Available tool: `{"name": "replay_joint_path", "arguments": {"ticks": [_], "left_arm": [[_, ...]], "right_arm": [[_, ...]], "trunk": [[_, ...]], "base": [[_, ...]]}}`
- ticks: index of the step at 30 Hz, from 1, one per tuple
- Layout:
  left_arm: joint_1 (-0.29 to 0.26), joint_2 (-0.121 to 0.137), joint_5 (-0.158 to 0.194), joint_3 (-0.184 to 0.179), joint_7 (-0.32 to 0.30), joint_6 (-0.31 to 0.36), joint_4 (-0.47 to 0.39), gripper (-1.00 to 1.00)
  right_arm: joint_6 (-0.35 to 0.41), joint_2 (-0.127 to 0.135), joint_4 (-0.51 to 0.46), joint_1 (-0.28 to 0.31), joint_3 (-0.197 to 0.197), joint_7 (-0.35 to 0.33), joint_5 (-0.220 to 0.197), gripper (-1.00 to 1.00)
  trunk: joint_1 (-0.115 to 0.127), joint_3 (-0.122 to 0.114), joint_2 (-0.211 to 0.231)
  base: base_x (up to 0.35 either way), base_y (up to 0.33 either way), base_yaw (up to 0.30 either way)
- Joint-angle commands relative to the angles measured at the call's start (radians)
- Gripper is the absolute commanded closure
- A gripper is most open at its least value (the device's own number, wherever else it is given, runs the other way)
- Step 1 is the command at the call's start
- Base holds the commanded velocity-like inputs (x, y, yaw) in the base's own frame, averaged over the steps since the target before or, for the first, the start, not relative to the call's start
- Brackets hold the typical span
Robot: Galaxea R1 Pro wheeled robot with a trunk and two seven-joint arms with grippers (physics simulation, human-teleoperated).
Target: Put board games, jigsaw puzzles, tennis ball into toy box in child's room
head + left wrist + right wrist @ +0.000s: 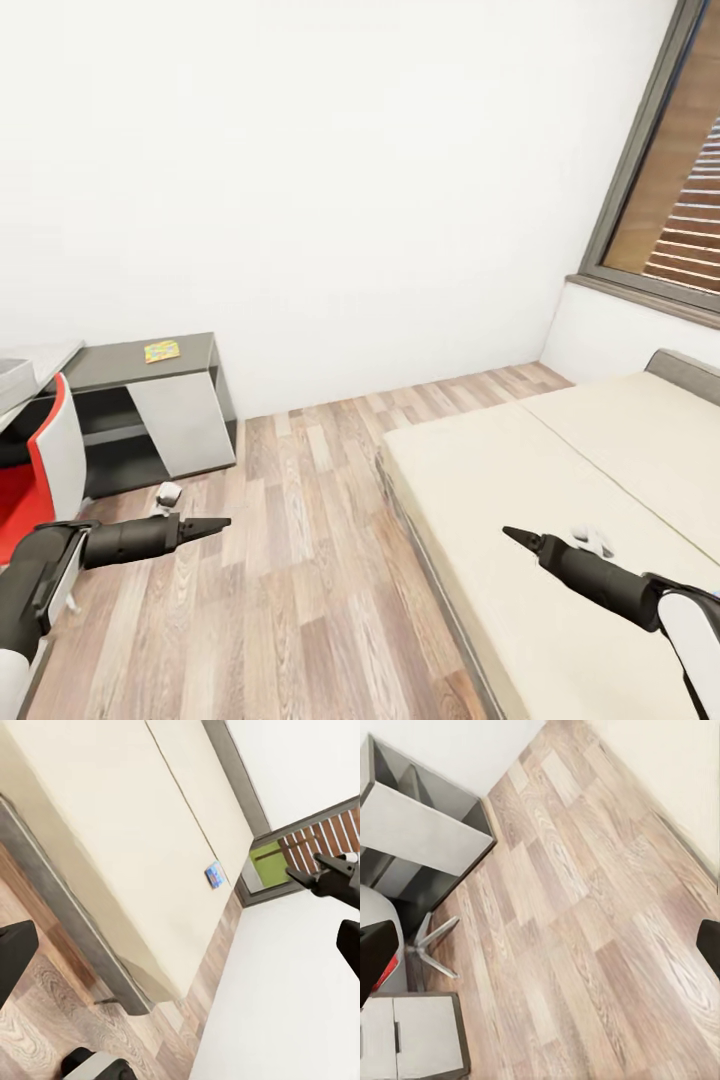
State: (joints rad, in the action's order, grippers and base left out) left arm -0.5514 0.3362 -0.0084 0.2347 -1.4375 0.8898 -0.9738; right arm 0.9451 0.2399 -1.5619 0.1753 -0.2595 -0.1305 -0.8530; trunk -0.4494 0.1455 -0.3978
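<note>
A multicoloured jigsaw puzzle lies flat on the dark grey top of a low side unit by the wall. A small light blue board game rests on the beige bed, near its far edge. In the head view the bed fills the right side. My left gripper hangs open over the wood floor, empty. My right gripper hovers open above the mattress and holds nothing. A corner of the pale table shows at far left; the toy box cannot be made out for sure.
A red and white swivel chair stands at the left, its metal base on the planks. A white drawer unit sits beside it. A window is at the right. Wood floor runs between the side unit and the bed.
</note>
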Motion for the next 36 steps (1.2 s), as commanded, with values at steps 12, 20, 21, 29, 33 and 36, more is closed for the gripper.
{"name": "replay_joint_path", "arguments": {"ticks": [12,20,21,29,33,36], "left_arm": [[0.000,0.000,-0.001,0.000,-0.005,0.011,0.000,-1.00],[0.000,-0.001,-0.001,0.000,-0.005,0.011,0.000,-1.00],[0.000,-0.001,-0.001,0.000,-0.005,0.011,0.000,-1.00],[0.000,-0.001,-0.001,0.000,-0.006,0.011,0.000,-1.00],[0.000,-0.001,-0.001,0.000,-0.007,0.011,0.000,-1.00],[0.000,-0.001,-0.001,0.000,-0.007,0.011,0.000,-1.00]], "right_arm": [[0.032,-0.002,0.002,0.001,-0.058,-0.036,0.010,-1.00],[0.041,-0.003,0.001,0.001,-0.070,-0.038,0.006,-1.00],[0.041,-0.003,0.001,0.001,-0.071,-0.038,0.006,-1.00],[0.041,-0.004,0.000,0.001,-0.072,-0.038,0.007,-1.00],[0.041,-0.004,0.000,0.001,-0.072,-0.038,0.008,-1.00],[0.041,-0.004,0.001,0.001,-0.072,-0.038,0.010,-1.00]], "trunk": [[-0.001,0.003,-0.002],[-0.001,0.003,-0.002],[-0.001,0.003,-0.002],[-0.001,0.005,-0.002],[-0.001,0.008,-0.002],[-0.001,0.012,-0.002]], "base": [[-0.099,-0.001,0.017],[-0.087,-0.001,0.001],[-0.023,-0.031,0.000],[-0.039,-0.162,0.021],[-0.013,-0.091,0.120],[-0.005,-0.033,0.162]]}}
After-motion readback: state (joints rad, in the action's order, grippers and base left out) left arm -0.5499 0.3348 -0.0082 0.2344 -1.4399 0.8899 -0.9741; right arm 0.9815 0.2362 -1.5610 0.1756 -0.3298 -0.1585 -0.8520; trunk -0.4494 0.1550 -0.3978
